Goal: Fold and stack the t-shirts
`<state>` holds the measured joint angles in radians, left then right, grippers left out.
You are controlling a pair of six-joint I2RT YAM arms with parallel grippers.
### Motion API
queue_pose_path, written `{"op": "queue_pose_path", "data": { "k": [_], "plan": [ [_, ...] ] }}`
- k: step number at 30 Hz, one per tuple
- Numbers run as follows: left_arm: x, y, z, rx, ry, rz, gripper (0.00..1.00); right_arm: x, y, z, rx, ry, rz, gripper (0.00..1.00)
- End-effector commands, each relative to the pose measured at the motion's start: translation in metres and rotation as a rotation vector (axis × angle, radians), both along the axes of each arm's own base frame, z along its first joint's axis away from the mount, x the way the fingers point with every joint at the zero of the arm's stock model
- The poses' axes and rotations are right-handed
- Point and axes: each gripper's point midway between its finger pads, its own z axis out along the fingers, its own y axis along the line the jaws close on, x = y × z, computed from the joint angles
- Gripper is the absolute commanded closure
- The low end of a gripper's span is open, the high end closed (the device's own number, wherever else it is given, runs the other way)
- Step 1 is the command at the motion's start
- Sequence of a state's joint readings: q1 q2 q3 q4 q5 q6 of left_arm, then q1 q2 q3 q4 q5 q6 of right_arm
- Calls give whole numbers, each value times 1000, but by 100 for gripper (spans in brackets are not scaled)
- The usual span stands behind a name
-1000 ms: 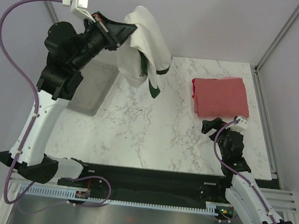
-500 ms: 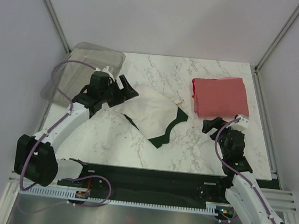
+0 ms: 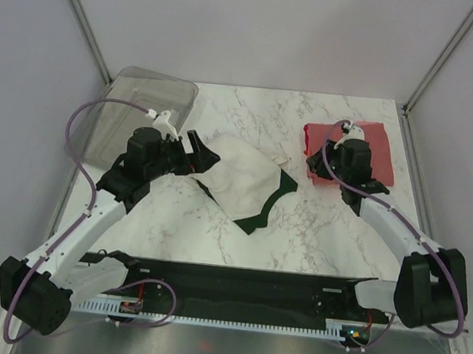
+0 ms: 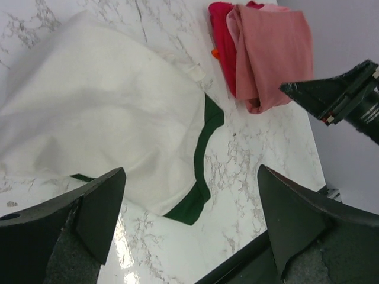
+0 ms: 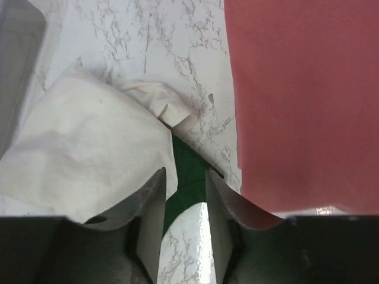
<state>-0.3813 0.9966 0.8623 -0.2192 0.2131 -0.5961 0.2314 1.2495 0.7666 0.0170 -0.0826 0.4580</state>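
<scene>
Crumpled cream-white t-shirt with dark green trim point(image 3: 238, 181) on the white marble counter point(image 3: 214, 225), plain coral-red t-shirt point(image 3: 366, 153) folded far right, left gripper point(image 3: 199, 150) beside the white shirt's left edge, jaws wide, empty, right gripper point(image 3: 314, 163) at the red shirt's left edge, jaws narrow, holding nothing, clear grey plastic bin point(image 3: 134, 107) far left.

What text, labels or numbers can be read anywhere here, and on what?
None readable in any view.
Cream-white shirt: plain side up, no print or lettering showing.
Coral-red shirt: no text; a small orange tag at its edge, too small to read.
Clear bin: no markings seen.
</scene>
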Motion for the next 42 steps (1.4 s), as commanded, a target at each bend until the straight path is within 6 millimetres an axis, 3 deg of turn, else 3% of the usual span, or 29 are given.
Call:
{"op": "queue_pose_path", "data": {
  "k": [1,2,3,5,7,8,9,12,14,15,16,17,19,20,23,28,35,42],
  "plan": [
    [-1,3,-25,68,22,-11,0,19,16,-3,-34,61,47,64],
    [0,4,-30,76,36,-7,0,23,19,-8,-45,78,55,73],
    [1,3,-33,77,47,-4,0,25,29,-23,-61,115,78,75],
    [3,2,-41,79,70,-4,1,36,39,-23,-81,126,89,79],
    [5,1,-44,80,82,-8,1,41,51,-43,-118,177,112,81],
    [6,0,-45,81,81,-8,1,49,52,-40,-140,179,99,85],
    [6,0,-46,81,85,-8,1,52,54,-57,-171,222,99,88],
    [7,-1,-48,81,83,-11,2,70,43,-74,-261,265,25,94],
    [7,-2,-49,72,84,-14,2,83,38,-73,-307,269,-7,98],
    [7,-3,-49,65,80,-17,2,86,33,-88,-345,301,-22,99],
    [6,-4,-51,62,86,-21,2,95,34,-84,-360,288,-21,100],
    [5,-4,-53,64,90,-23,2,93,32,-102,-391,335,-13,100],
    [5,-4,-56,69,95,-23,2,101,29,-107,-431,344,-16,100],
    [6,-4,-57,73,94,-21,2,99,27,-122,-456,384,-12,100],
    [8,1,-62,79,100,10,2,100,22,-140,-500,424,-18,100],
    [12,2,-62,71,91,33,1,105,-5,-153,-570,464,-99,100],
    [13,6,-64,84,82,50,1,112,-74,-157,-542,524,-234,100],
    [15,7,-67,90,89,55,2,115,-97,-141,-505,517,-290,98]
  ]
}}
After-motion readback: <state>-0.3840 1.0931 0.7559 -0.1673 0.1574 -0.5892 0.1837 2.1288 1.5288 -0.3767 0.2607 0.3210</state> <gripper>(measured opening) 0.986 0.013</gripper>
